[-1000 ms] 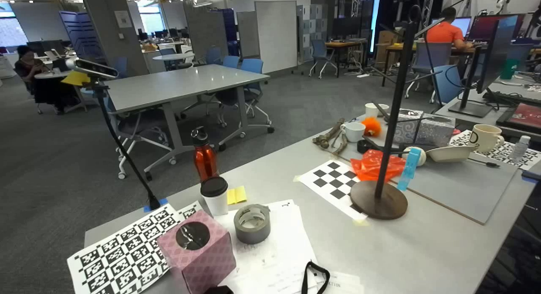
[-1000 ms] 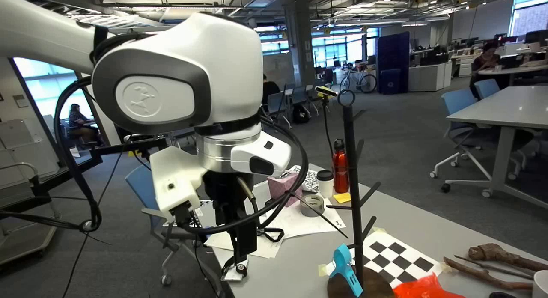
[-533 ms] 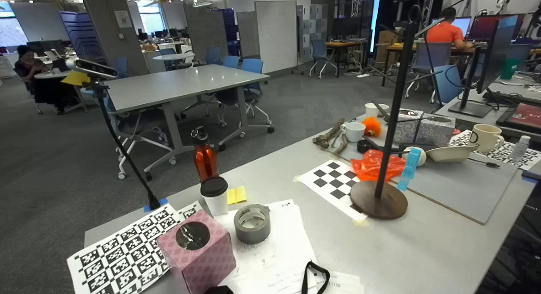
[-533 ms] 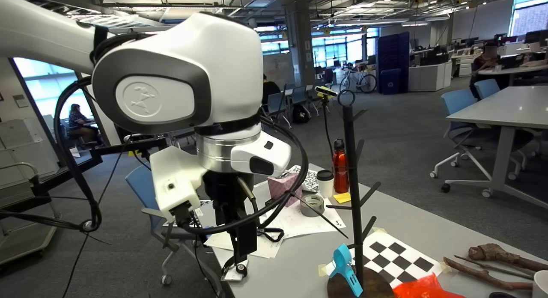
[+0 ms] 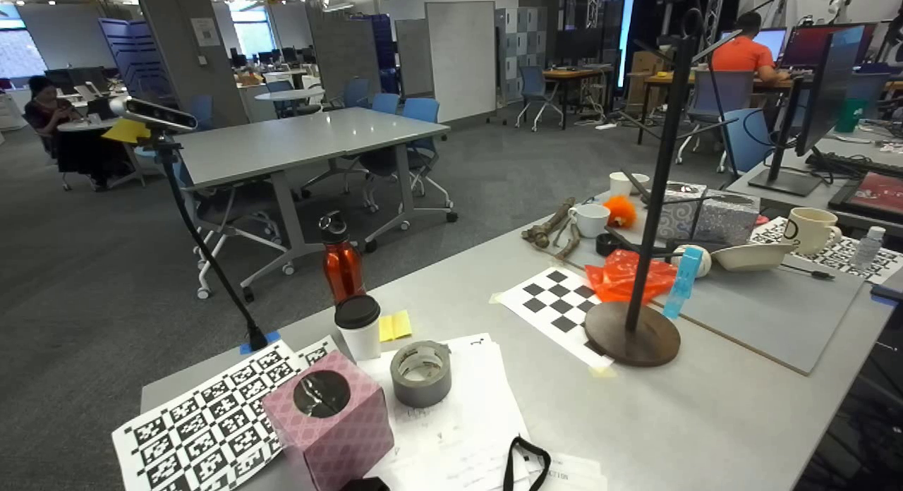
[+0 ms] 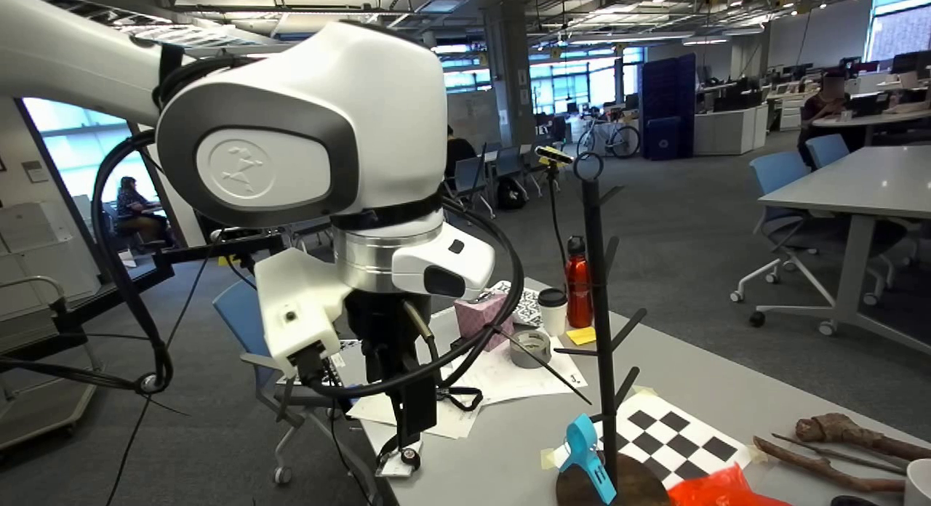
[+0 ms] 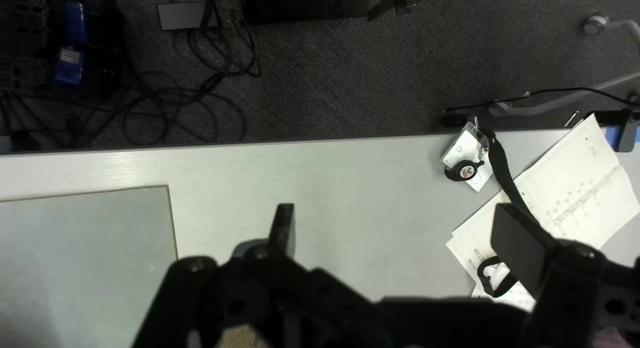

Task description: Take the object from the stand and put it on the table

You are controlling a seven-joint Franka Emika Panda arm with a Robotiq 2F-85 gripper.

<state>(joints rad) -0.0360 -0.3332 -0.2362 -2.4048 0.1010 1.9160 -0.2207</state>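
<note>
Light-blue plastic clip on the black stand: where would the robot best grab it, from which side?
Probably pinch the light-blue plastic clip across its slim lower half, coming from the side away from the stand's pole: it hangs slightly tilted, and an exterior view shows a gap between them.

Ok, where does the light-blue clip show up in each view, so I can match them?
In an exterior view: the light-blue clip is right of center, just right of the stand's pole.
In an exterior view: the light-blue clip is near the bottom edge, right of center.
Wrist view: not in it.
Landmark in all three: the black strap loop on the papers.
</note>
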